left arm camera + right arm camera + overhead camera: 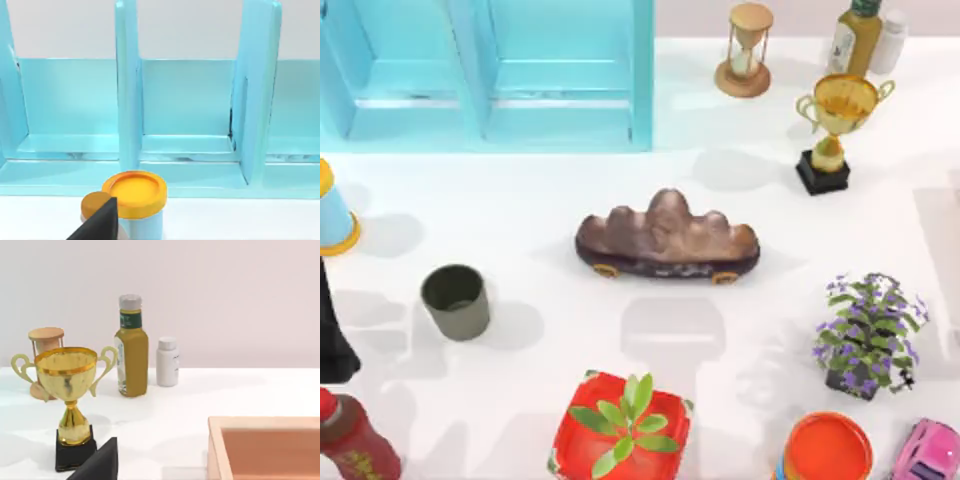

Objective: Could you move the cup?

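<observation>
From above, a white table (520, 220) holds the cup (456, 300), olive-grey and upright with a dark inside, standing on the left half, apart from everything around it. A brown rock-shaped ornament (667, 240) sits at the centre, and a turquoise shelf unit (490, 75) stands at the back left. A light-blue cup with a yellow rim (334, 215) lies at the left edge, just above a dark piece of the left arm (332, 345). A gold trophy (840, 125), an hourglass (746, 50) and a purple flowering plant (868, 335) occupy the right side. The left wrist view faces the shelf unit's compartments, with the yellow-rimmed cup in front and a dark gripper part (97, 225) at the bottom edge; whether it is released or clenched cannot be told. The right wrist view shows the trophy, an olive-coloured bottle (132, 352), a small white bottle (167, 361) and a wooden box (265, 447); its dark gripper part (97, 464) likewise cannot be judged.
</observation>
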You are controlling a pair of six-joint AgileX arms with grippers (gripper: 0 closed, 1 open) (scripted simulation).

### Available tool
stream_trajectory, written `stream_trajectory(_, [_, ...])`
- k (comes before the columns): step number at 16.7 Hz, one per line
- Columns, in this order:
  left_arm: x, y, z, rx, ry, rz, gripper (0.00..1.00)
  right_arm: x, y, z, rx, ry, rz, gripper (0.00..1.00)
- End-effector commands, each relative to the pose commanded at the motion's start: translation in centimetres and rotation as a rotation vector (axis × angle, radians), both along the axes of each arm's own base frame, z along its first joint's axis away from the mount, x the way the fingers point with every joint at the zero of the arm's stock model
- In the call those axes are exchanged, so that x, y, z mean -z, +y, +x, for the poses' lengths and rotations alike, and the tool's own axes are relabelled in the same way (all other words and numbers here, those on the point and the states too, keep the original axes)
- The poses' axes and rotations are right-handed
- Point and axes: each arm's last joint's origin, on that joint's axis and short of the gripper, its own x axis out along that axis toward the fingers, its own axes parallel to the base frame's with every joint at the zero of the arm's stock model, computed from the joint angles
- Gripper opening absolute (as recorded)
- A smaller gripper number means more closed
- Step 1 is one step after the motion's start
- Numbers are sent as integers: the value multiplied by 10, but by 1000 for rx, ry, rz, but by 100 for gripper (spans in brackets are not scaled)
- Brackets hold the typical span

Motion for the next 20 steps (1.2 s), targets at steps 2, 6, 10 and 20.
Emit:
stream_trajectory(2, [0,0,0,0,0,0,100,0,0,0,0,0,0,100])
stream_trajectory(6, [-17,-3,1,29,101,-22,100,0,0,0,0,0,0,100])
stream_trajectory(10, [-56,-10,15,74,345,-64,100,0,0,0,0,0,0,100])
stream_trajectory(20, [-104,-72,151,81,1221,-60,100,0,0,0,0,0,0,100])
